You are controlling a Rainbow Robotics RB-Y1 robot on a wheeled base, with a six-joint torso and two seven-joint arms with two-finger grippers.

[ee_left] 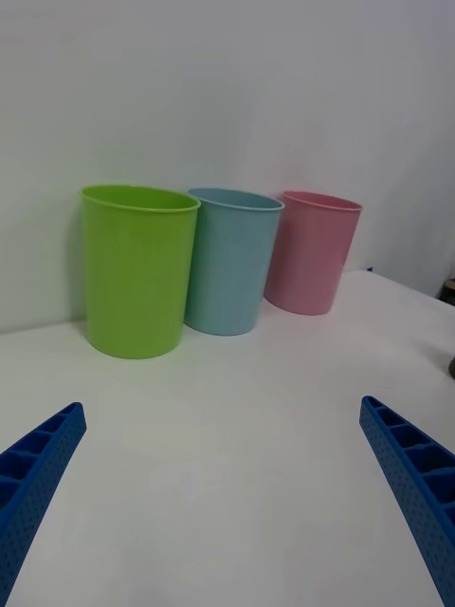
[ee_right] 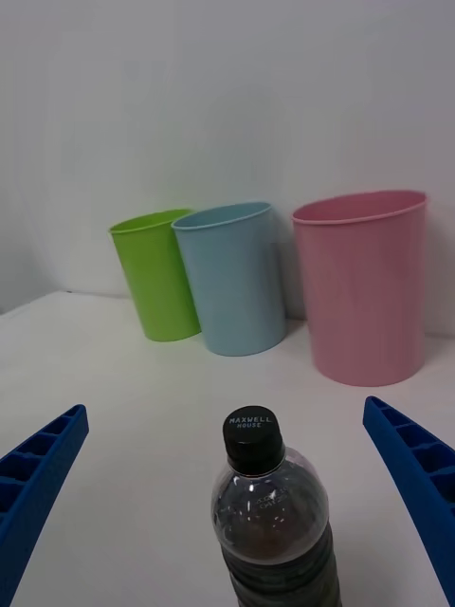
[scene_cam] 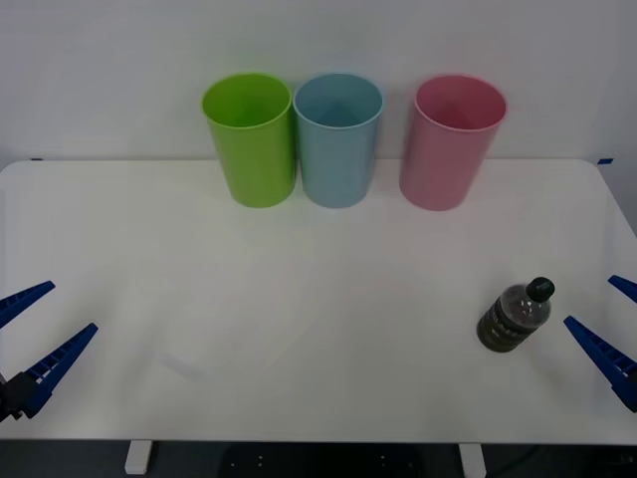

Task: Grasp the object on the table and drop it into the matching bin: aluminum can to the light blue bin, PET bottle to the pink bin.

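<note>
Nothing is done yet: the bottle [scene_cam: 514, 317] stands, seemingly untouched, at the table's [scene_cam: 299, 299] four o'clock before the wide-open, empty right gripper [scene_cam: 615, 327], pink bin [scene_cam: 450, 156] waiting at one o'clock.

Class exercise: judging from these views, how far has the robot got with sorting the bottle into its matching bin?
Done: nothing yet; the PET bottle stands upright on the table, untouched.

In hand: the right hand is open, beside the bottle, which sits between its fingers in the wrist view. The left hand waits open at the table's left edge.

Left: closing on the bottle, lifting it, carrying it to the pink bin and dropping it in.
</note>
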